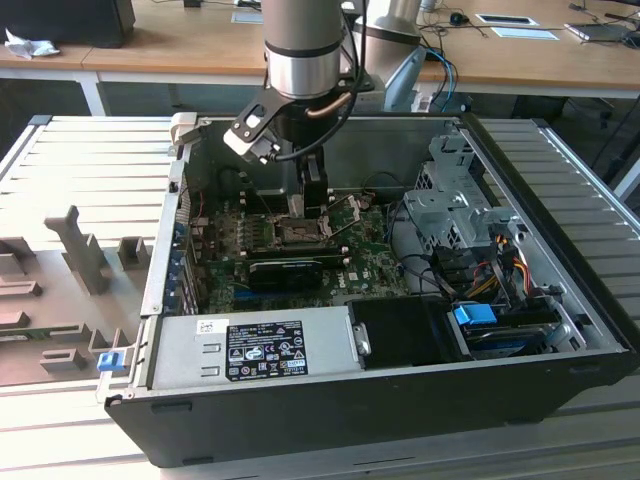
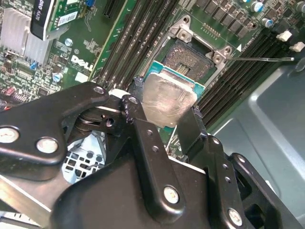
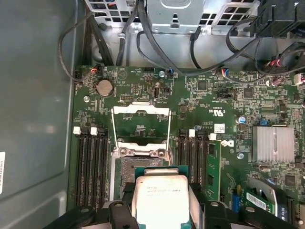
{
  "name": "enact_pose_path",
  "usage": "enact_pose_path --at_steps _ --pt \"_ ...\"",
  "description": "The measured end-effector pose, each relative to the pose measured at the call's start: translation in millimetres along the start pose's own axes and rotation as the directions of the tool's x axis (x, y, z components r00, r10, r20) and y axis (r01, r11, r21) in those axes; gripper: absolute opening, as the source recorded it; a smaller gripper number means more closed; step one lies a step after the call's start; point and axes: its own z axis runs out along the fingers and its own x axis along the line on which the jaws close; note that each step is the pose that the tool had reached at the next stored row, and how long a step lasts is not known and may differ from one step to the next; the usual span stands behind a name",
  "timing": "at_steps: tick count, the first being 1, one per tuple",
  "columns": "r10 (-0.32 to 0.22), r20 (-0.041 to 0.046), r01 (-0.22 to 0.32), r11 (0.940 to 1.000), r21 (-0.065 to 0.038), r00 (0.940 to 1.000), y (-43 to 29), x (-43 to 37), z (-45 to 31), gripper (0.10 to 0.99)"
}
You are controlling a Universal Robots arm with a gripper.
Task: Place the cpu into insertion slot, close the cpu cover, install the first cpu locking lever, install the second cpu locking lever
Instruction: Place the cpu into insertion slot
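Note:
My gripper [image 2: 166, 101] is shut on the cpu [image 2: 167, 98], a flat square chip with a silvery top and green edge; one black finger [image 2: 143, 129] shows on each side of it. In the first wrist view the cpu [image 3: 162, 198] hangs tilted just above and partly over the insertion slot [image 3: 125, 171], whose dark pin grid shows beside it. The cpu cover [image 3: 141, 111], a silver frame, stands flipped open on the slot's far side. A thin metal locking lever [image 2: 264, 59] sticks out past the insertion slot [image 2: 190, 59]. In the exterior view the gripper [image 1: 303, 205] is low inside the computer case, over the slot [image 1: 300, 237].
Black memory slots [image 3: 90, 167] flank the socket on both sides. A finned heatsink [image 3: 272, 143] and black cables [image 3: 157, 52] lie nearby. A black expansion card [image 1: 285, 270], the power supply [image 1: 260, 345], the drive cage [image 1: 455, 200] and the case walls [image 1: 165, 230] hem in the board.

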Motion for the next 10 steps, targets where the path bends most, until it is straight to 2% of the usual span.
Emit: enact_pose_path --at_steps 2,6,10 --pt "0.005 0.0006 -0.005 1.0000 -0.003 1.0000 -0.2 0.0 2.4 0.529" --pt "0.059 0.0055 -0.059 0.9982 -0.005 0.9982 -0.9 -0.1 9.0 0.529" --pt "0.062 0.0058 -0.062 0.9981 -0.004 0.9981 -2.0 4.2 18.5 0.529"
